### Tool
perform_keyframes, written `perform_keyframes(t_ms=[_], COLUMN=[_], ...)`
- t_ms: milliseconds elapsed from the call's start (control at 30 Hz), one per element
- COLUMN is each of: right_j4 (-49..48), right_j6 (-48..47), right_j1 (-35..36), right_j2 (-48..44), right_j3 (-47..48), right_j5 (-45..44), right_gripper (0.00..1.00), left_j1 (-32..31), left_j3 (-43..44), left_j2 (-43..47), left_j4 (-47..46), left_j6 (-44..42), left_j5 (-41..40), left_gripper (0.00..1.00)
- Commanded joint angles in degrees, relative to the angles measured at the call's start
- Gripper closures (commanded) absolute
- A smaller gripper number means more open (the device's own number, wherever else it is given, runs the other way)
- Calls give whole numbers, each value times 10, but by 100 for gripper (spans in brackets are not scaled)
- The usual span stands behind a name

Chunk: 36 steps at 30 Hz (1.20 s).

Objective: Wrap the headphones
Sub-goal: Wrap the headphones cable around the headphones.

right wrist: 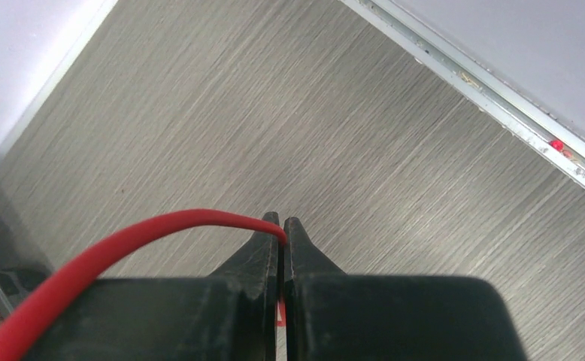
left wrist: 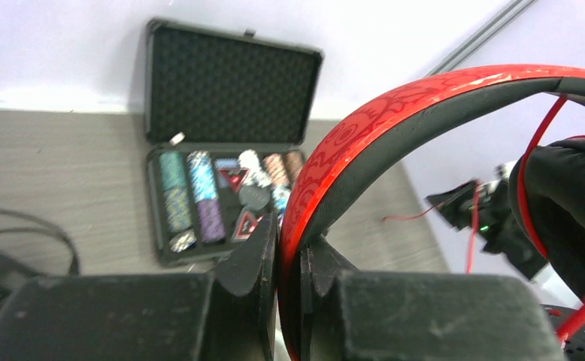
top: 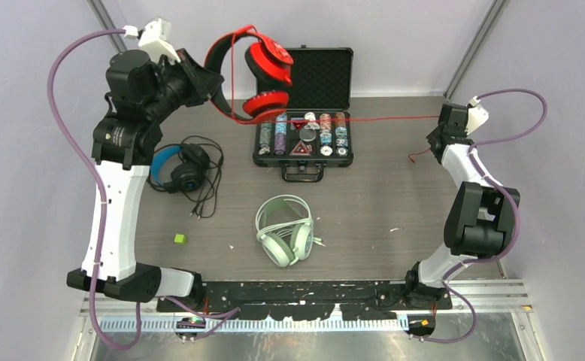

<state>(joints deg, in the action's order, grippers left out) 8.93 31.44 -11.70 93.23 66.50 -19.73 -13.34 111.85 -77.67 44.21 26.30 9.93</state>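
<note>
the red headphones (top: 263, 71) are held in the air at the far left, above the table (top: 380, 203) and just beside the open case (top: 323, 75). the left gripper (left wrist: 289, 239) is pinched on the headband (left wrist: 425, 98), which is seen squeezed between the two fingers in the left wrist view. the ear cups hang to the right of that gripper, in front of the case lid.

the red cable (top: 380, 118) is stretched almost straight from the cups, across the case, to the right gripper (right wrist: 283, 223) at the far right of the table. that gripper's jaws are pressed together on the cable, which comes in from the left and is clamped at the very fingertips. a short loose end is seen hanging just beside the gripper.

the black headphones (top: 180, 169) are laid on the table at the left, beside the left arm, with their black cable heaped loosely around them. the mint headphones (top: 283, 229) are laid flat near the middle front, well apart from both grippers.

rows of chips (top: 280, 134) are held in the case. a small green cube (top: 179, 238) is set on the table in front of the black pair, to the left of the mint pair.
</note>
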Motion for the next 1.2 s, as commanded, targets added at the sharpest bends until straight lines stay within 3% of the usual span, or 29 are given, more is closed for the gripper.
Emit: perform_keyframes(t_ms=[0, 333, 533, 633, 933, 1033, 1167], right_j4=[-24, -27, -44, -35, 35, 58, 75], right_j6=[7, 9, 7, -5, -33, -42, -47], right_j1=[-4, -3, -3, -3, -3, -3, -3], right_j2=[11, 31, 37, 45, 95, 109, 124], right_j3=[-2, 11, 20, 45, 196, 243, 291], right_j5=[-4, 7, 21, 18, 24, 30, 52], right_gripper=[100, 99, 100, 100, 100, 100, 100], left_j1=[21, 47, 54, 54, 52, 42, -3], left_j3=[19, -14, -56, -104, -256, -275, -266], left_j2=[34, 45, 31, 35, 109, 121, 110], left_j4=[-155, -284, -350, -340, -241, -169, 0], left_j6=[127, 252, 252, 193, -73, -165, -321], left_j5=[82, 210, 374, 474, 596, 595, 494], left_gripper=[100, 100, 100, 100, 100, 100, 100])
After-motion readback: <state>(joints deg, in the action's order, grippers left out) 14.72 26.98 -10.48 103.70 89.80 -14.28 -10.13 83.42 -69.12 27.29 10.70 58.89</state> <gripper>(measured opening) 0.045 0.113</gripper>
